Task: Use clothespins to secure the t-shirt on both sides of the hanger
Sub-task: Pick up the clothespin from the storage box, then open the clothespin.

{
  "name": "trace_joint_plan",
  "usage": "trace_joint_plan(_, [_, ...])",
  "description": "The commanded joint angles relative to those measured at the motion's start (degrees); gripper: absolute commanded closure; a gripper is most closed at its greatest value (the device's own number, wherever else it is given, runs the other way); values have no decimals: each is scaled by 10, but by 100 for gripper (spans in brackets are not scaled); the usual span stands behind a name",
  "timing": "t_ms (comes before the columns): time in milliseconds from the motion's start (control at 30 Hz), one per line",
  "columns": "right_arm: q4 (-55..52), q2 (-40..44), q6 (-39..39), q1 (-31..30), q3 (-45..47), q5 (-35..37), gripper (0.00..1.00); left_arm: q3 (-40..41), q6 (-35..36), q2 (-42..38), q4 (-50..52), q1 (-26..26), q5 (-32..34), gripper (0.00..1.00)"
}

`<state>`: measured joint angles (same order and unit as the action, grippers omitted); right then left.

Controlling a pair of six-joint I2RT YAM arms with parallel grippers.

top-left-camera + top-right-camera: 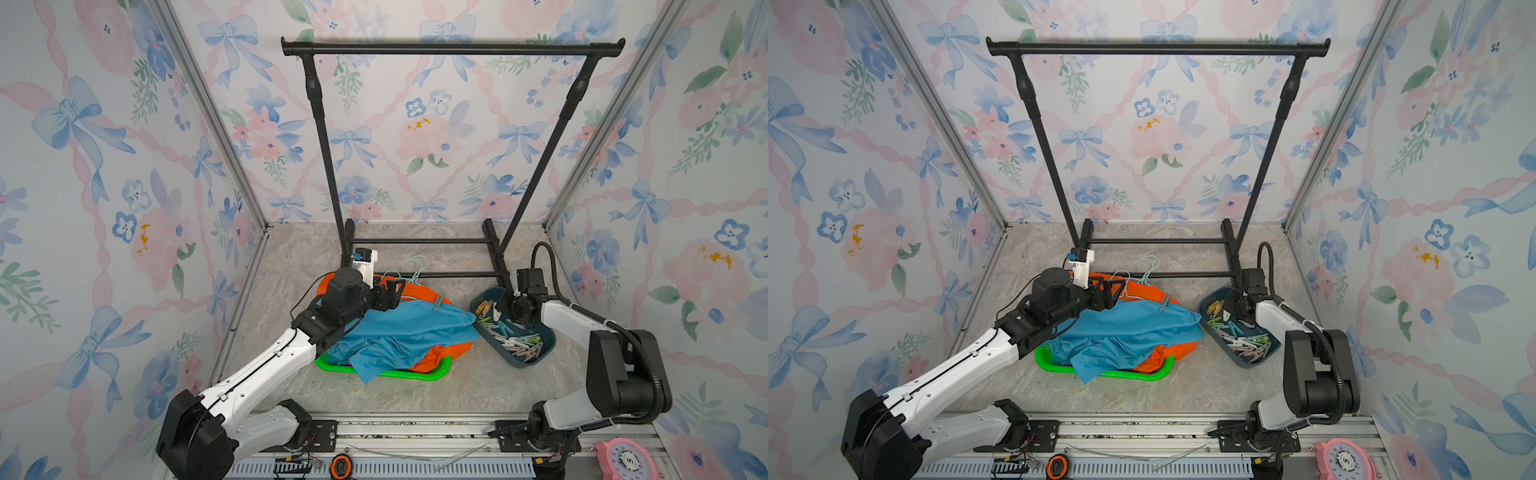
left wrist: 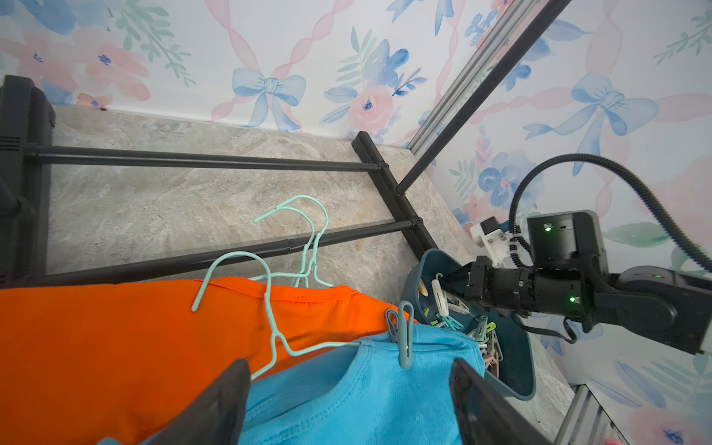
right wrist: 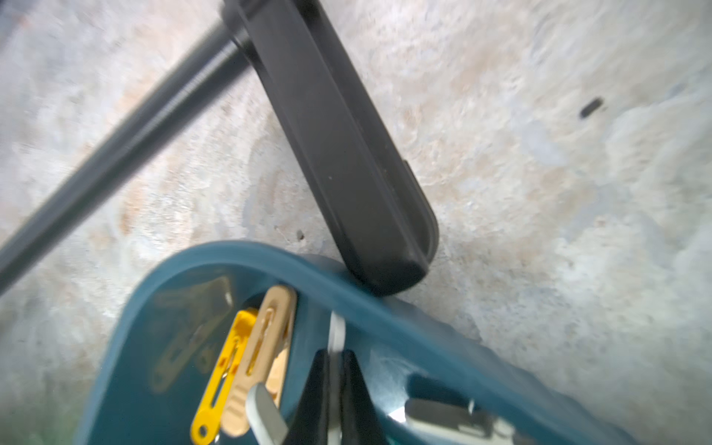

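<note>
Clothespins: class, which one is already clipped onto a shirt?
The grey-teal clothespin on the blue t-shirt; the rest lie in the tray, bar a white one between the right fingers.

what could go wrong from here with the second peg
The right end effector pinches the thin white plastic clothespin with only its fingertips, so it may twist or slip when lifted. The open left end effector holds neither the pale teal wire hanger nor the blue fabric t-shirt, so both could shift during clipping.

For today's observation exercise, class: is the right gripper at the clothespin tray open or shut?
Shut: the right gripper pinches a white clothespin, its jaws nearly touching, at the teal tray.
</note>
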<state>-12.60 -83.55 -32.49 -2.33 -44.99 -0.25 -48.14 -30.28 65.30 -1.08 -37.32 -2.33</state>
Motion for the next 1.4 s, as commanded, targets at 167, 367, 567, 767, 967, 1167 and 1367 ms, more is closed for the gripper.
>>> trace_joint_plan(167, [-21, 169, 7, -32, 19, 24, 94, 10, 26, 49, -122, -81, 51, 20])
trace_joint_plan(367, [-45, 269, 3, -85, -13, 35, 95, -26, 38, 135, -187, -134, 29, 22])
trace_joint_plan(567, [-42, 316, -14, -120, -39, 16, 95, -88, 44, 224, -229, -170, -27, 24])
trace_joint_plan(767, [-41, 333, -29, -123, -55, -19, 95, -150, 48, 287, -241, -192, -57, 24])
trace_joint_plan(967, [-37, 338, -60, -124, -64, -49, 95, -208, 59, 337, -244, -197, -71, 28])
trace_joint_plan(1167, [-36, 341, -66, -124, -68, -64, 95, -254, 69, 377, -243, -201, -77, 34])
trace_joint_plan(1367, [-33, 347, -69, -123, -59, -70, 95, -277, 75, 393, -243, -200, -66, 48])
